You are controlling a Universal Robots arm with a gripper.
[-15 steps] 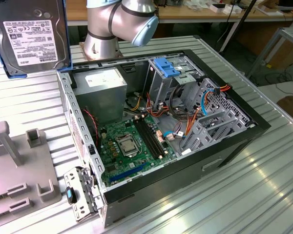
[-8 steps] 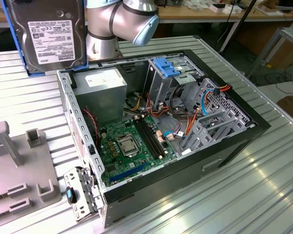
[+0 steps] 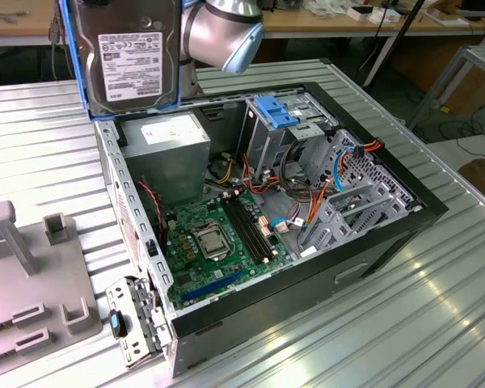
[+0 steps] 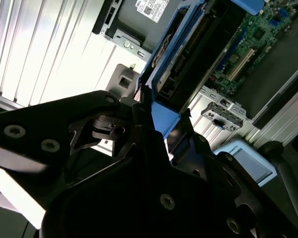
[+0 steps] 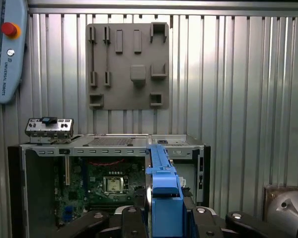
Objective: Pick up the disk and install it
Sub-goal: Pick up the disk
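Your gripper [image 5: 164, 213] is closed tight on the disk [image 3: 133, 56], pinching one end of its smooth blue plastic carrier [image 5: 164, 191] — the labelled grey drive hangs upright over the open case's [image 3: 424, 212] far corner, at the exterior view's left. I'd judge slick plastic could let that heavy slab pivot; the loose cables [image 3: 311, 206] before the perforated steel cage [image 3: 372, 182] might snag it.

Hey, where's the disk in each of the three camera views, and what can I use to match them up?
Exterior view: the disk is at the exterior view's upper left, label showing, above the open case.
First wrist view: edge-on, blue carrier in front of the case.
Second wrist view: edge-on, reaching from the gripper toward the case.
Shared landmark: the green motherboard.
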